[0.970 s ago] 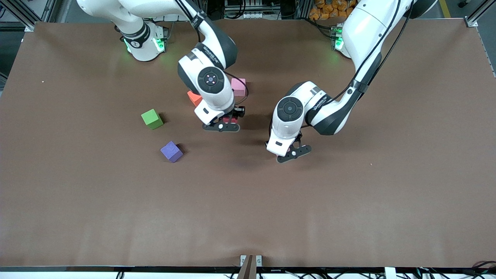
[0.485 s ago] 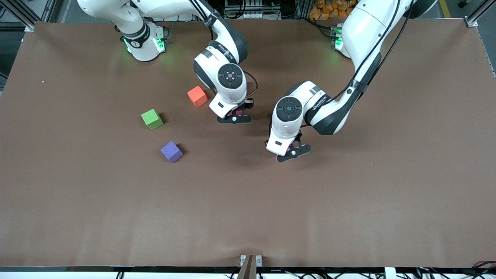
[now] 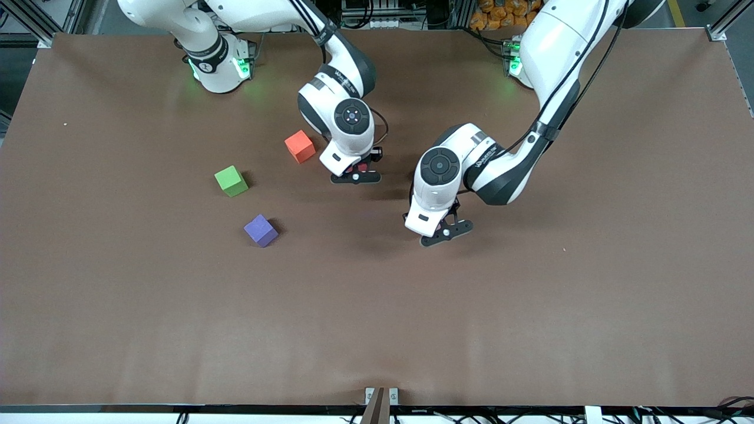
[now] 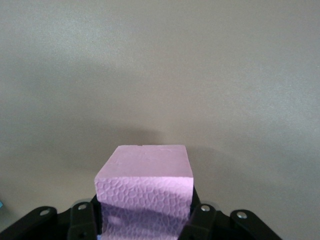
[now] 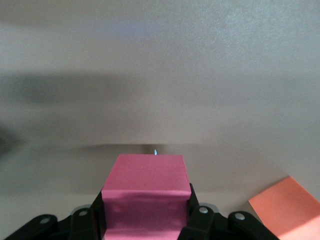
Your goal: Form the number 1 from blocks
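The brown table (image 3: 118, 306) fills the front view, and no part of a figure 1 shows on it, so the job looks to be at its carrying stage, with both arms loaded. The right arm (image 3: 344, 76) reaches down into the upper centre of the frame. The right jaws are closed on the two sides of a crimson block (image 5: 145, 192), low over the table just beside the orange cube (image 3: 300, 146). The left arm (image 3: 548, 70) bends down to the middle of the frame, where the left jaws are clamped on a light pink block (image 4: 145, 190) over bare table. As I judge it, each held block next needs lowering flat onto its place in the stroke, edges squared to its neighbour, before the jaws let go. The purple block (image 3: 261, 229), below and toward the right arm's end, must then be fetched. The green cube (image 3: 231, 180) sits above it and is to be part of the figure. The blocks are small matte foam cubes; the pink one shows a pebbled, cell-patterned side and sharp edges.
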